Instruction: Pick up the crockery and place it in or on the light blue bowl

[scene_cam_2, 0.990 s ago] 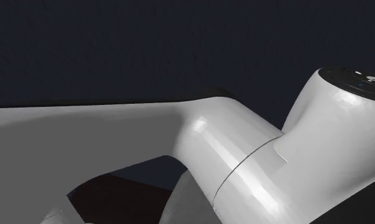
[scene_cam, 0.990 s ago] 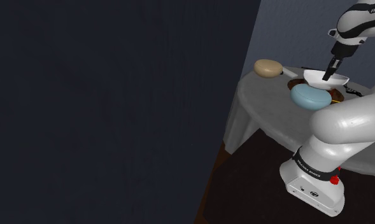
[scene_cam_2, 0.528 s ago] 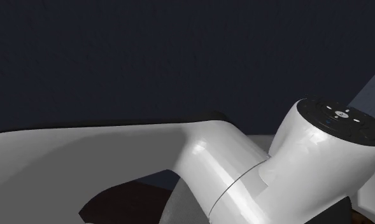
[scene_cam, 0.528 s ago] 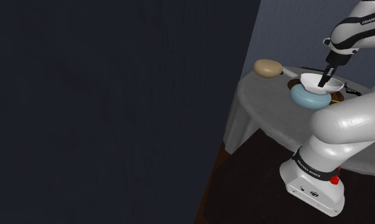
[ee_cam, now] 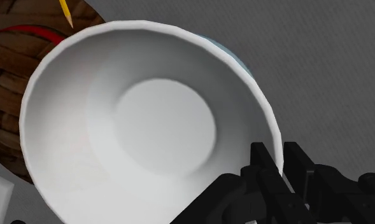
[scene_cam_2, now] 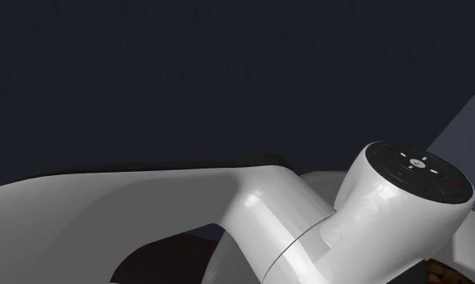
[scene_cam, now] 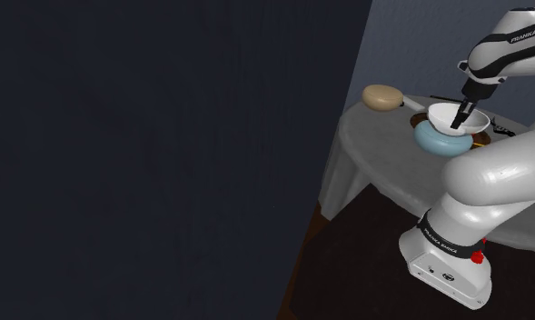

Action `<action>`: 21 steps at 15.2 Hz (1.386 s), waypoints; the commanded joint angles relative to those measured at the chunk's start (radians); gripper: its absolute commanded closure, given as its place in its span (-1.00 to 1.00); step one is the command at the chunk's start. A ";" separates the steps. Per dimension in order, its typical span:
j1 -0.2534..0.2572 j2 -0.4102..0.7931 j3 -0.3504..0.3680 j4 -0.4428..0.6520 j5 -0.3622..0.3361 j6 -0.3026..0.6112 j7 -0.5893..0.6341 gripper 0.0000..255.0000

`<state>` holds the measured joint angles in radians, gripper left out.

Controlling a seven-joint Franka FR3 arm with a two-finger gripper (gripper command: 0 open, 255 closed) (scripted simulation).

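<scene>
Reaching up from its base at the shoulder view's four o'clock, a white Franka arm [scene_cam: 492, 177] bends back over a round table [scene_cam: 365, 150] draped in grey cloth, which sits at about two o'clock in the picture. The black tool [scene_cam: 458, 119] points down and grips the rim of a white bowl [scene_cam: 449, 116]. This white bowl hangs directly over a light blue bowl [scene_cam: 435, 141], whose rim shows at the white bowl's seven o'clock. The two overlap, and I cannot tell whether they touch. A tan rounded object [scene_cam: 380, 97] lies on the table at the white bowl's ten o'clock, a little apart from it. A brown woven piece [scene_cam: 481, 139] shows at the blue bowl's three o'clock. A dark wall covers the picture from six o'clock round to twelve.

Seen from the second exterior view, a white arm link [scene_cam_2: 260, 210] stretches across the lower half. A black joint cap [scene_cam_2: 417, 161] sits at four o'clock, against a dark backdrop.

Looking along the tool [ee_cam: 280, 156] in the wrist view, the fingers [ee_cam: 262, 162] are closed almost together on the white bowl's [ee_cam: 148, 127] rim, one inside and one outside. A sliver of the light blue bowl [ee_cam: 235, 56] shows just beyond the white rim. A round woven tray [ee_cam: 11, 44] with a red thing on it lies under the rim on the side away from the tool. Grey cloth [ee_cam: 332, 63] lies beyond.
</scene>
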<state>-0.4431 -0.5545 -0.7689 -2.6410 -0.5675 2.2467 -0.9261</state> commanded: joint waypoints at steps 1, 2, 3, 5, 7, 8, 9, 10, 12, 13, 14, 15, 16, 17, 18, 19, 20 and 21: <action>-0.001 0.003 -0.002 -0.002 -0.001 0.001 0.000 1.00; -0.001 0.003 -0.002 -0.002 -0.001 0.002 0.000 1.00; -0.001 0.003 -0.002 -0.002 -0.001 0.002 0.000 1.00; -0.001 0.004 -0.002 -0.002 -0.001 0.002 0.000 -1.00; -0.001 0.005 -0.003 -0.002 -0.001 0.003 -0.001 -1.00; -0.001 0.004 -0.003 -0.002 -0.001 0.003 -0.001 -1.00; -0.001 0.003 -0.002 -0.002 -0.001 0.002 0.000 -1.00; -0.006 -0.025 0.020 0.012 0.005 -0.042 0.000 -1.00; -0.013 -0.073 0.061 0.045 0.022 -0.126 -0.001 -1.00; -0.014 -0.090 0.076 0.060 0.029 -0.157 -0.002 -1.00; -0.015 -0.089 0.077 0.060 0.029 -0.157 -0.002 -1.00; -0.015 -0.090 0.077 0.060 0.029 -0.157 -0.002 -1.00; -0.015 -0.089 0.077 0.060 0.029 -0.157 -0.002 -1.00; -0.015 -0.089 0.077 0.060 0.029 -0.157 -0.002 -1.00; -0.015 -0.089 0.077 0.060 0.029 -0.157 -0.002 -1.00; -0.015 -0.089 0.077 0.060 0.029 -0.157 -0.002 -1.00; -0.015 -0.089 0.077 0.060 0.029 -0.157 -0.002 -1.00; -0.015 -0.089 0.076 0.060 0.029 -0.157 -0.002 -1.00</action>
